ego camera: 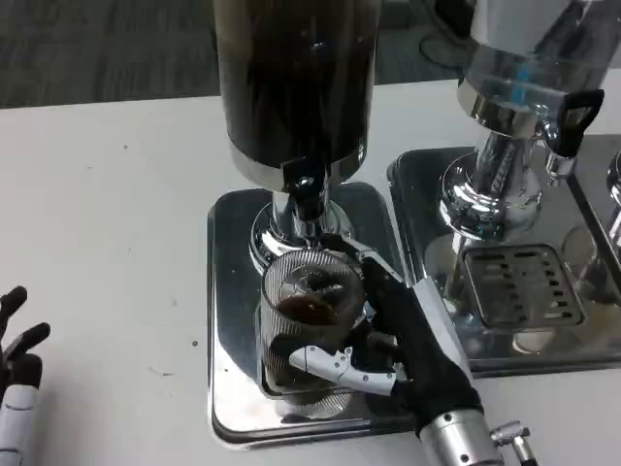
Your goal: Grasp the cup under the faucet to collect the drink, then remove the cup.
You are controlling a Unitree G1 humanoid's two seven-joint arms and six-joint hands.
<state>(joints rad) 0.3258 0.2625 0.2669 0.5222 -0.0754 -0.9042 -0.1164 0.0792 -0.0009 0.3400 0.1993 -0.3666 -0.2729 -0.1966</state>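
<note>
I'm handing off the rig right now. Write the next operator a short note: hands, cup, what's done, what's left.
Right hand grips the ribbed clear cup on the silver drip tray, under the faucet of the dark drink dispenser.
Left hand waits open at the table's left edge.
Done: cup grasped; some dark drink is already in it.
Left: finish filling, then remove the cup.

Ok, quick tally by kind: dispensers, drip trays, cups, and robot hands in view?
Dispensers: 3 (dark one, clear one, one cut off at the right edge)
Drip trays: 3 (left tray, middle tray, one cut off at the right edge)
Cups: 1 (ribbed cup)
Hands: 2 (left hand, right hand)
Total: 9
</note>
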